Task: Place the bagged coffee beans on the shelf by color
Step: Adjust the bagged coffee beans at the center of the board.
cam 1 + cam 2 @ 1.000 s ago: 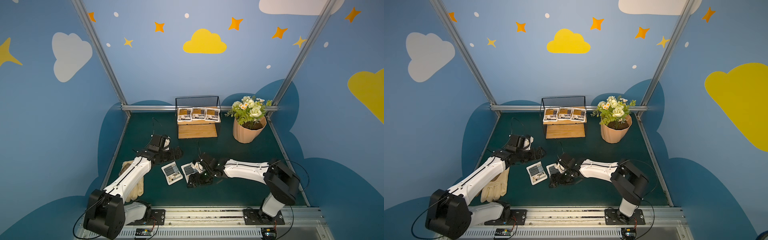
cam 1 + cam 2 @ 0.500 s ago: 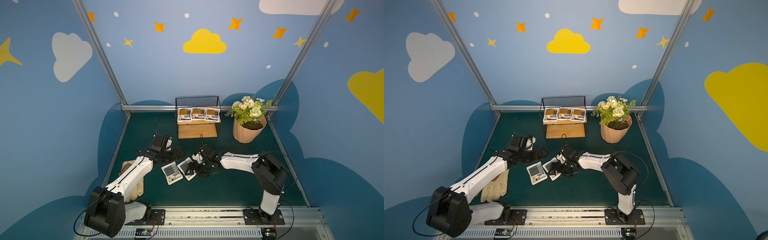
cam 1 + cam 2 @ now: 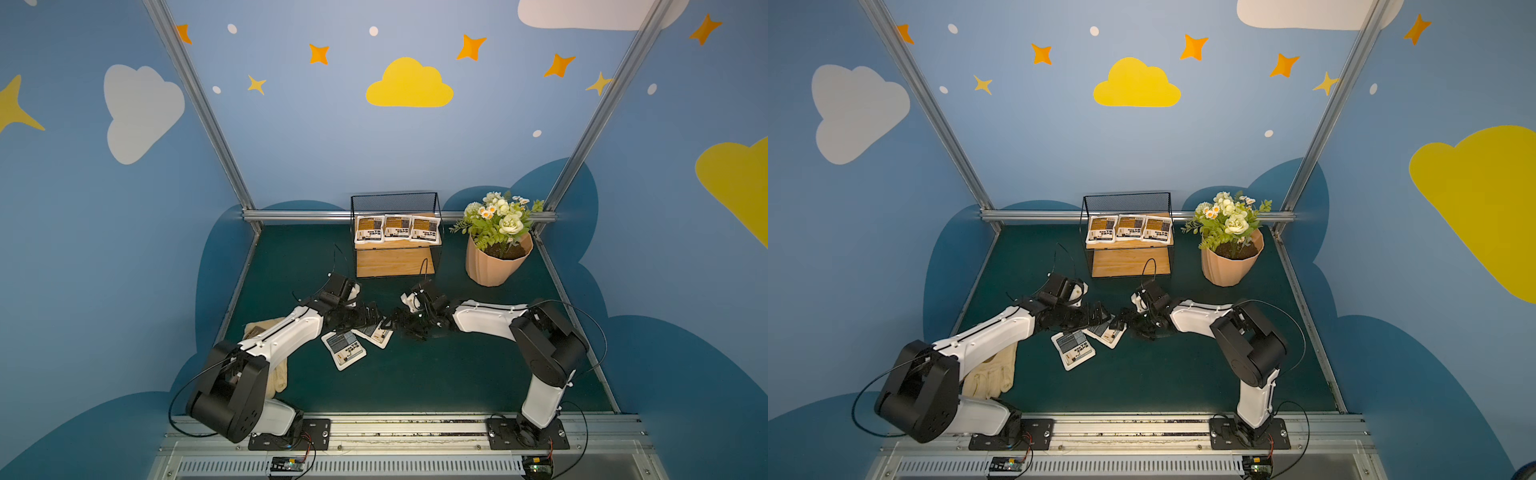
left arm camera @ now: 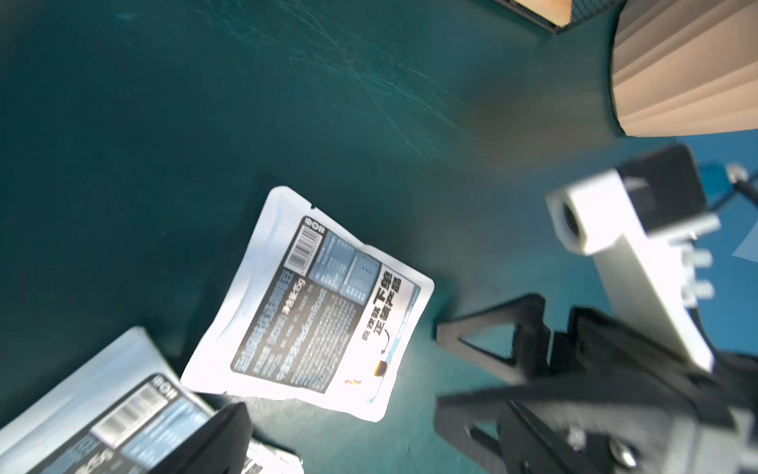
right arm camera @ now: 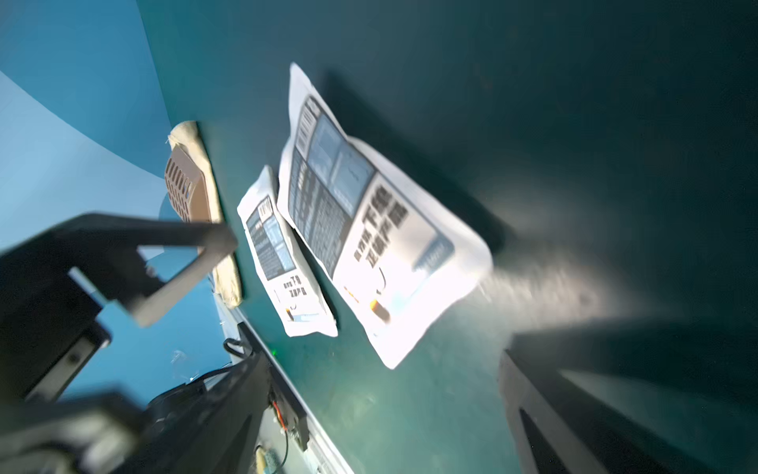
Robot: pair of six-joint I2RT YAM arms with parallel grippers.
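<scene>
Mid-pickup on the grey-blue pouch [image 4: 320,303], with right tool [image 3: 395,323] spread wide just beside it; can't tell about left tool [image 3: 372,316]. Next up: straddle, pinch, carry to the shelf [image 3: 395,262], bare lower board.

Three orange pouches [image 3: 396,227] sit up at centre, two grey-blue pouches [image 3: 345,349] lower centre, five in all. One shelf [image 3: 395,262], one flower pot [image 3: 496,266], two arms [image 3: 286,336]. Gloves [image 3: 990,374] lower left, number hard to tell.

Cream gloves [image 3: 992,374] half hidden beneath my left arm [image 3: 984,336], one grey-blue pouch [image 4: 102,390] cut off at my left wrist view's edge, right wrist view slightly blurred, large lettering still readable there.
</scene>
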